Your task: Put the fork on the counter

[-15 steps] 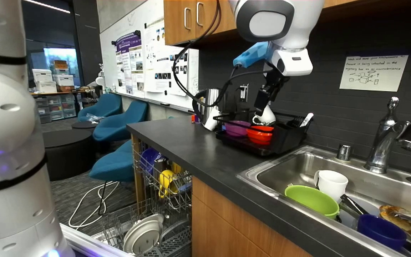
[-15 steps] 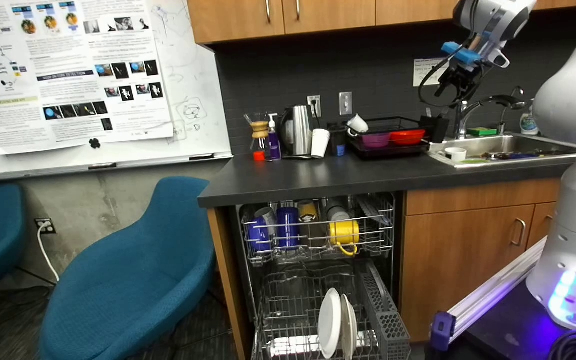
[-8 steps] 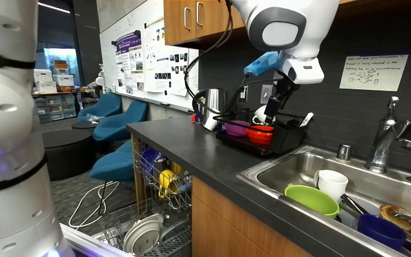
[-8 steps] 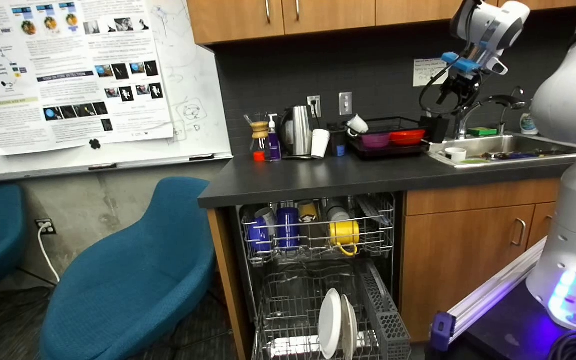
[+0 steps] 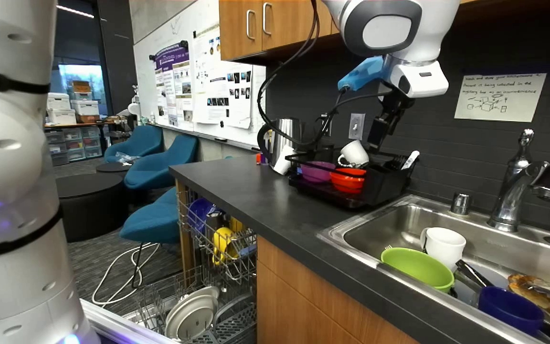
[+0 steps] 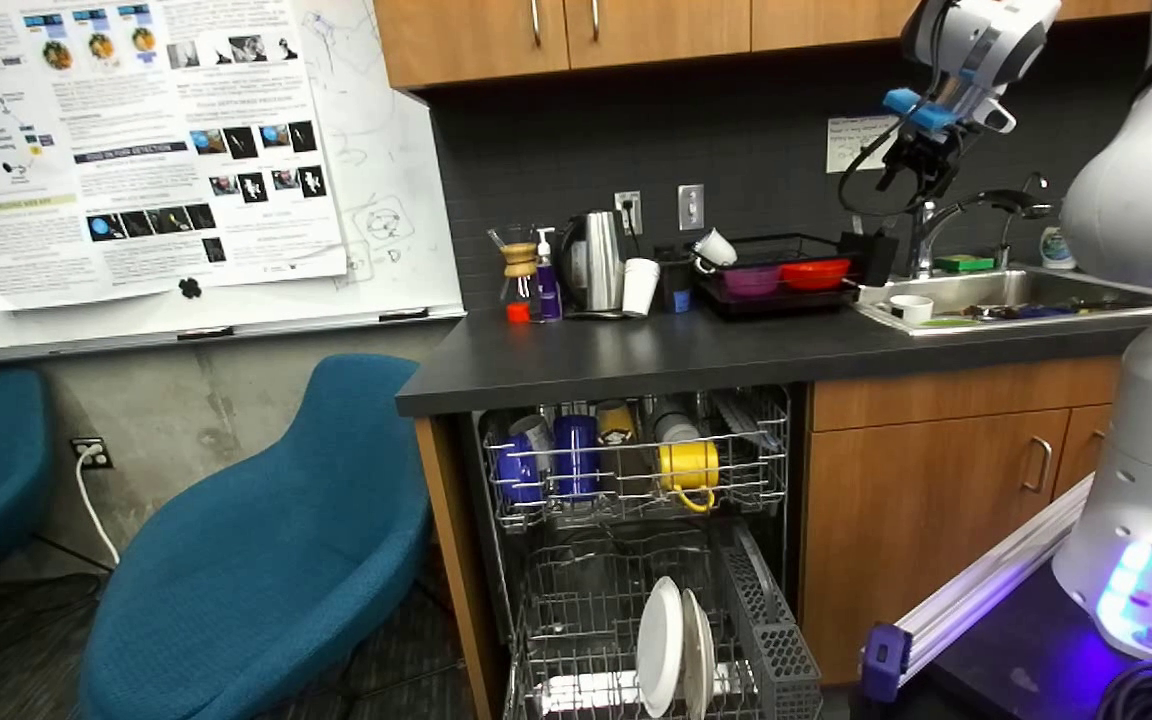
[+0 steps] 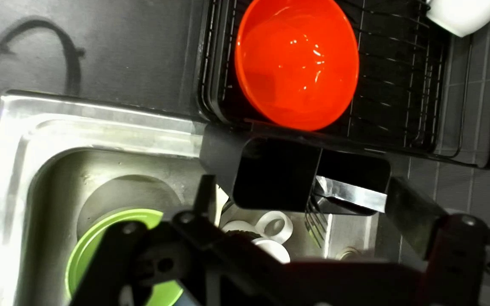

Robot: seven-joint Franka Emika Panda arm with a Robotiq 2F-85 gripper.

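Bench [image 7: 130, 51] fills upper left of wrist view, cut off by frame; steel sink [image 7: 113, 123] below it. Green bowl [image 7: 87, 246] in sink, largely hidden behind end effector [image 7: 301, 191], whose fingers stand wide apart. White shapes [image 7: 272, 248] near middle, half covered, hard to make out. Black cutlery holder [image 7: 223, 157] holds fork [image 7: 314, 210]: handle sunk out of sight, cannot tell which compartment; tines up past rim, long axis running toward lower edge. Orange-red bowl [image 7: 300, 63] higher in view; white mug [image 7: 466, 17] far right, cropped.
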